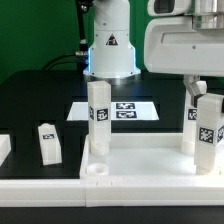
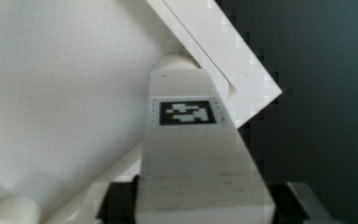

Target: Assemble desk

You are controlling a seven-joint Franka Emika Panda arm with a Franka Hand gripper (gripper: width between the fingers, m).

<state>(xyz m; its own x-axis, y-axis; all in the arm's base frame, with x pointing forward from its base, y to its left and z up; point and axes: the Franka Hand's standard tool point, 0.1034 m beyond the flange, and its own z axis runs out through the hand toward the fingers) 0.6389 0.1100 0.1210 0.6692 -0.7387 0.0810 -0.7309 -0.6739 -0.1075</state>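
The desk's tabletop (image 1: 140, 165) lies flat across the near side, rim up. The left leg (image 1: 98, 115) stands upright at its far left corner. At the near right corner the held leg (image 1: 207, 135) also stands with its long axis vertical, directly under the gripper (image 1: 198, 100), which looks clenched on its upper end. The loose leg (image 1: 48, 142) sits on the black table, left of the tabletop. Your wrist view adds the fingers (image 2: 300, 197) flanking the leg and its tag (image 2: 190, 110). Neither view shows you whether it is seated in a socket.
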